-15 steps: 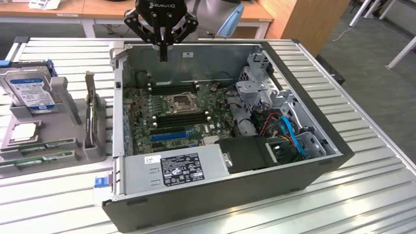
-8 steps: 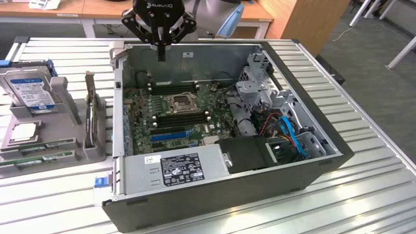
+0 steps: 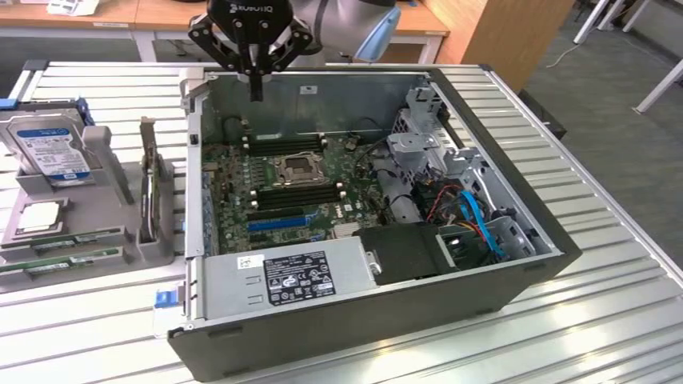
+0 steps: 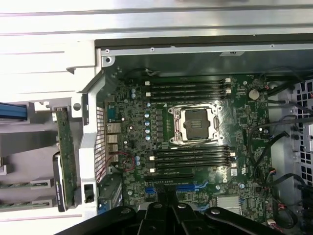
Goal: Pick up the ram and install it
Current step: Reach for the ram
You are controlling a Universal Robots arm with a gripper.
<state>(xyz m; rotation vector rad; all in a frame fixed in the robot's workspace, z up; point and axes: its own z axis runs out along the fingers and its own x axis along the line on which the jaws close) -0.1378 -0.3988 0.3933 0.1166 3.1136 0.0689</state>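
Claw (image 3: 256, 90): clenched on nothing, hanging over the far rim of the open computer case (image 3: 427, 320), at twelve o'clock of the motherboard (image 3: 240, 200) in the exterior view.
Ram (image 3: 77, 238): standing on its long edge in the grey holder (image 3: 27, 182) on the table, at about eight o'clock of the case, well apart from the claw; a second stick (image 3: 59, 264) just beside it.
Slots (image 3: 299, 194): long, black and empty, on both sides of the processor socket (image 3: 296, 170).
Step in hand: judged to be the reach for the ram; nothing gripped yet.
Doing it well: probably best with fingers spread before descending, closing across the stick's top edge near its middle, off the chips, and a straight, level lift.
Hazard: upright card (image 3: 149, 172) between ram and case, hard drive (image 3: 48, 148) at ten o'clock; likely worth a wide berth.
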